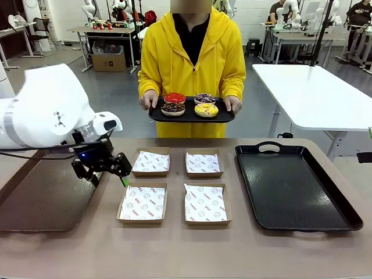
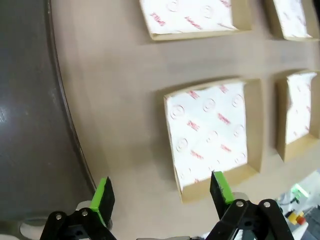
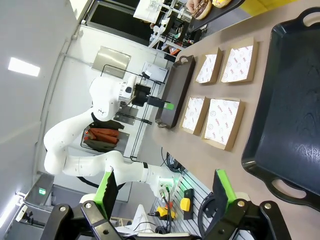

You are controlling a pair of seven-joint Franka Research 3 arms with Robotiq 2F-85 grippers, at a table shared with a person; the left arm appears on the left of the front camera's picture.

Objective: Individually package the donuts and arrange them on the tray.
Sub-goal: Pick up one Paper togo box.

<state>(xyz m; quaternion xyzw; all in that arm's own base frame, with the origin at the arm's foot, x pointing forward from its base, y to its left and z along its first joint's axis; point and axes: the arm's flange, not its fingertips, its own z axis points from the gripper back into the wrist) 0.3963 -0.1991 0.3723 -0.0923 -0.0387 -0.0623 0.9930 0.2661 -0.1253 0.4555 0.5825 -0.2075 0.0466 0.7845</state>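
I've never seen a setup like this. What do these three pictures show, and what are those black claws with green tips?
Three cameras, one moment. The wide picture looks across a table at a person holding a small tray with four donuts. The white machine is a robot arm; its left gripper, a two-fingered claw, hangs open above the table, holding nothing. The other pictures come from cameras on each arm's wrist, looking along the fingers; the right gripper is open and empty too. On the table lie four paper-lined cardboard boxes, a large black tray and a dark tray at the robot's left.
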